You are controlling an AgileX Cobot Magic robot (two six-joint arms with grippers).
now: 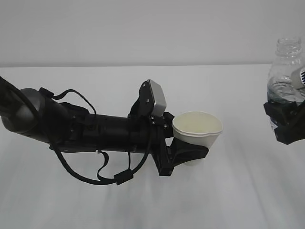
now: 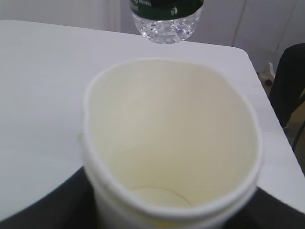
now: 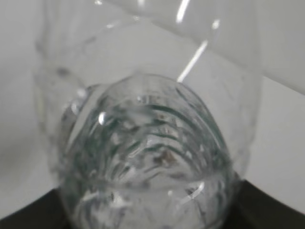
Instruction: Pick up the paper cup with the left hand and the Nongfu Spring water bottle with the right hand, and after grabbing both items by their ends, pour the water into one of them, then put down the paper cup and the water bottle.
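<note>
Nearest the camera, the left hand (image 1: 187, 153) stretches level across the white table (image 1: 95, 200) from the left, jaws clasped around the lower wall of the paper cup (image 1: 197, 128), which is upright with its mouth open. Open tabletop lies between it and the right edge, where the right hand (image 1: 287, 121) grips the uncapped Nongfu Spring water bottle (image 1: 286, 71) upright, partly cut off by the frame.

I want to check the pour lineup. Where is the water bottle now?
In the exterior view the water bottle is upright at the far right edge, held by the right claw, apart from the paper cup.
</note>
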